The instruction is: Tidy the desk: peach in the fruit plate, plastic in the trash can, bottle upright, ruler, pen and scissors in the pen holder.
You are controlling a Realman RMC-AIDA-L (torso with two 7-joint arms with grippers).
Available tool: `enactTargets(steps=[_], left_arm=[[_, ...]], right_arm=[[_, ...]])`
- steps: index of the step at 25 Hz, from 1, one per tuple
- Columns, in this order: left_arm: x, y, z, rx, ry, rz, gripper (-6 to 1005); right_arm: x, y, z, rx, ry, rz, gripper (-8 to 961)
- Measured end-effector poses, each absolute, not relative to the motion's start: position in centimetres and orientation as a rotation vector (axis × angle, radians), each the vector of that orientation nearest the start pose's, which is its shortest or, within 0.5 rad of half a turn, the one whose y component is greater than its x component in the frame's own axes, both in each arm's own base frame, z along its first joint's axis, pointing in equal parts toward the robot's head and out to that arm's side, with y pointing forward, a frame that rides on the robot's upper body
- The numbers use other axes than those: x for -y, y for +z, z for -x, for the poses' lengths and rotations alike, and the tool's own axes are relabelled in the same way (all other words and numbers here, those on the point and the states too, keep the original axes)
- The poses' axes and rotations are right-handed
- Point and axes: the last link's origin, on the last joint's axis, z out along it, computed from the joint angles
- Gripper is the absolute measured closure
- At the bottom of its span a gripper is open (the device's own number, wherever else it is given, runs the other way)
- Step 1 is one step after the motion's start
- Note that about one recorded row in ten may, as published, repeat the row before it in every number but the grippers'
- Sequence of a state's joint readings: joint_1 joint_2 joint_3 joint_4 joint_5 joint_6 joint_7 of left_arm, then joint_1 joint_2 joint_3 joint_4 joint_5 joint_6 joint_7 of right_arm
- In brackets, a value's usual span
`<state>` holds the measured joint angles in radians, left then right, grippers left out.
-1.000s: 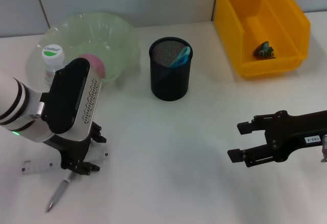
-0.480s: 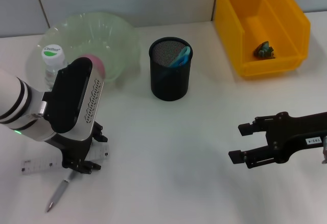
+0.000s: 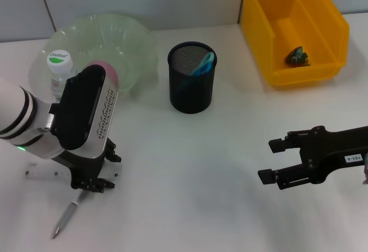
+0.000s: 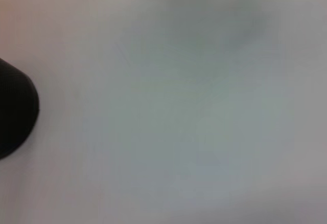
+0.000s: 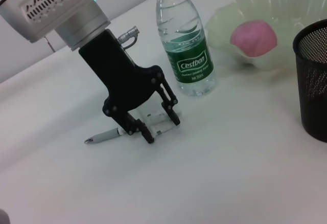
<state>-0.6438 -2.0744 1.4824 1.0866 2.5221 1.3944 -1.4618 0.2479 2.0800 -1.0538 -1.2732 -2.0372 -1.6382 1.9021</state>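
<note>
- Ruler lies flat on the counter, directly under the left claw; its long axis runs roughly side to side across the head view, crosswise to the claw's fingers.
- Left claw is lowered onto the ruler with its fingers spread to either side of the clear strip (not closed on it, judging from the right wrist view).
- Pen lies just beside the claw on the near side, angled diagonally; a stray contact is judged possible when the fingers close.
- Right claw hangs open and empty, well apart on the far right; the left arm is clearly the nearer one for ruler and pen.
- Pen holder stands up and right of the left claw, with a blue-handled item already inside.
- Peach sits in the fruit plate; bottle stands upright beside it.
- Head view hides only the middle of the ruler behind the left arm; the right wrist view shows the finger straddle plainly. Left wrist view gives only blurred counter.
</note>
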Motion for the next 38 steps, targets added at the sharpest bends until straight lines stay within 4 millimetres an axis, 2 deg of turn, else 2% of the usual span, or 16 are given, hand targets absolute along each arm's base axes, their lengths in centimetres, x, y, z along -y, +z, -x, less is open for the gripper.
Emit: enactTargets(steps=[1, 25, 37, 38], left_arm=[[-35.51, -4.54, 20.40, -0.546, 0.702, 2.978, 498], [-35.59, -4.85, 20.15, -0.585, 0.703, 2.971, 508], [-35.72, -4.95, 19.92, -0.594, 0.718, 2.959, 801], [-35.72, -4.95, 19.92, -0.594, 0.718, 2.959, 800]], right_arm=[[-28.43, 3.40, -25.40, -0.837, 0.293, 2.805, 105], [-28.37, 3.33, -25.53, -0.829, 0.293, 2.808, 105], [-28.40, 3.20, -25.72, -0.841, 0.294, 2.811, 105], [-28.40, 3.20, -25.72, -0.841, 0.294, 2.811, 105]])
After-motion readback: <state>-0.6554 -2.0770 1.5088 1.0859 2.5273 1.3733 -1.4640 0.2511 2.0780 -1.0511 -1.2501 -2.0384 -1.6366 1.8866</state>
